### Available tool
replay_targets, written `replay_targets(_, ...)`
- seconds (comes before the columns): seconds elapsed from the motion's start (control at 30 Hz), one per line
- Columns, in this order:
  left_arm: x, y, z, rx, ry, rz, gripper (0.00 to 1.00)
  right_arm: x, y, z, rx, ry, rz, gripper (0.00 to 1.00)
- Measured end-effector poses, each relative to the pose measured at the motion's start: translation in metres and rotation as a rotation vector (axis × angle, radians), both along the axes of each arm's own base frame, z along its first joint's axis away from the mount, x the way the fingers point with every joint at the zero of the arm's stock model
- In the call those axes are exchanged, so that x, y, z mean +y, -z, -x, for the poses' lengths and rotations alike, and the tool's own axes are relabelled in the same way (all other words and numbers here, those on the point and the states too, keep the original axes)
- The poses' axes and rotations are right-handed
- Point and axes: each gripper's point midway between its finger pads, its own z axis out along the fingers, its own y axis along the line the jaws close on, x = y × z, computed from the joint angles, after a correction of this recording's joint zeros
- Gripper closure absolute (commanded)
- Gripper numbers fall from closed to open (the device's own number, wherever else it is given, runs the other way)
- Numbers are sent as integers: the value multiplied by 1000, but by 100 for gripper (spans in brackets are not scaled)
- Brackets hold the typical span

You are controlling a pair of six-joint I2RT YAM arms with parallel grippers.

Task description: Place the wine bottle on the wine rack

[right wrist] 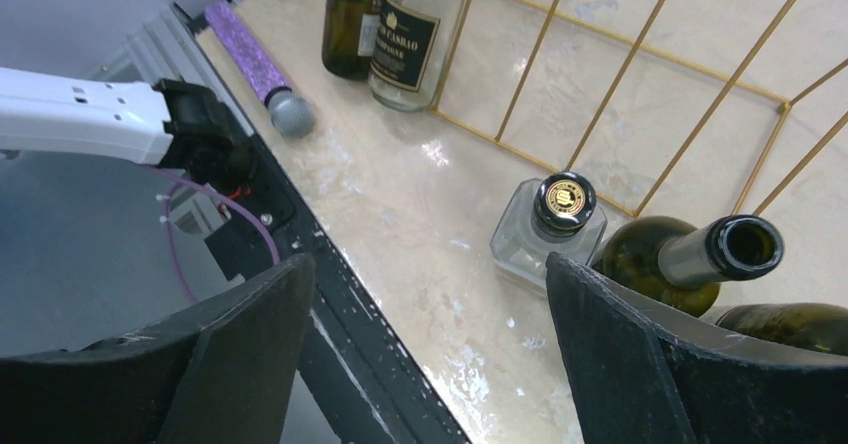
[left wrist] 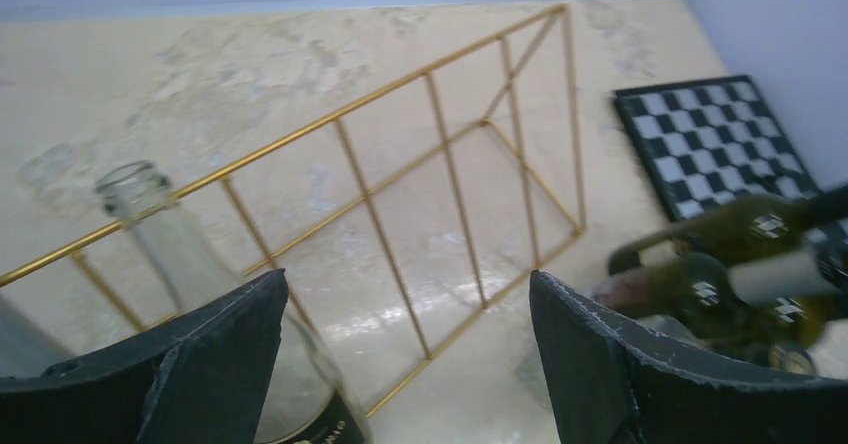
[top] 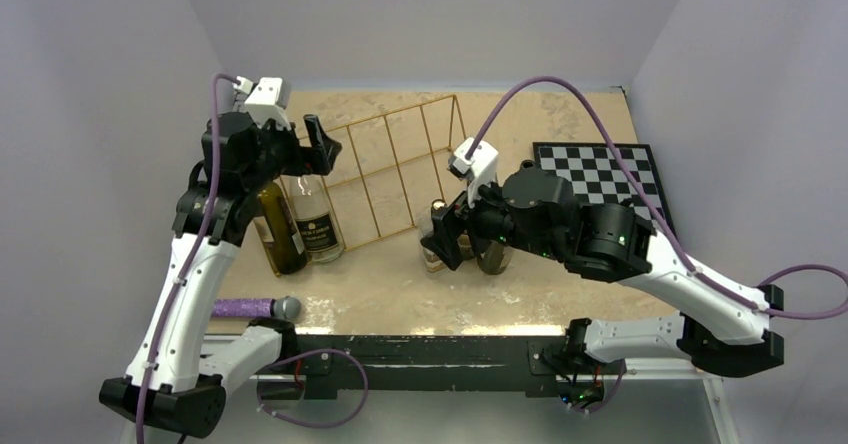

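Wine bottle (right wrist: 645, 264), taking it to be the dark green one with the open mouth, sitting on the surface (right wrist: 420, 224) just outside the near rail of the rack (right wrist: 498, 142), just beside a small clear flask (right wrist: 560, 209) with a black cap, and close under the right pincer (right wrist: 430, 264); not managing to tell whether upright or leaning. Hovering over that pair with jaws spread wide and gripping nothing. Hanging likewise wide apart and empty at the left pincer (left wrist: 408, 279), above a clear bottle (left wrist: 135, 189) and a dark bottle (top: 280, 234) standing together by the rack's left end. Judging the glass to be rigid, heavy for its size, smooth and slippery, and liable to crack or roll away if tipped or dropped. Favouring a hold across the neck just under the lip, or at the shoulder, as suiting the jaws better than the broad belly. Expecting the thin gold wire to be offering little support for a careless drop, so calling for a gentle lowering between two dividers. Reading part of the clear bottle's black label as something like "CASHAO" in pale letters, the smaller lines being too fine to make out. Seeing a gold emblem on the flask's cap, its lettering being too small to read. Finding no label showing on the green bottle from these angles.
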Motion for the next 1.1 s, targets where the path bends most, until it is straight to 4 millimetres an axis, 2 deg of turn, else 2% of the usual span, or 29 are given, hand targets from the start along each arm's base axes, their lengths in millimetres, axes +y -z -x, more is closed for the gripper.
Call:
replay_targets(0.1,-25,-16,18,-46,157,61,7,3,16,-1,25,-2,57,16)
replay_targets(0.17,-35,-19,27,-67,224,85,7,5,23,-2,36,2,80,17)
replay_targets(0.4,-55,2,46,-20,355,134,7,4,45,-20,59,121,156,25)
replay_targets(0.57,-60,20,56,26,396,151,7,3,57,-32,57,197,191,33)
replay_targets(0.93,-62,22,74,20,438,155,7,3,108,-61,115,281,295,42)
replay_targets(1.03,-63,24,75,25,442,156,7,7,114,-68,113,289,303,53)
replay_targets(1.1,-63,25,76,26,448,153,6,10,116,-72,101,293,307,65)
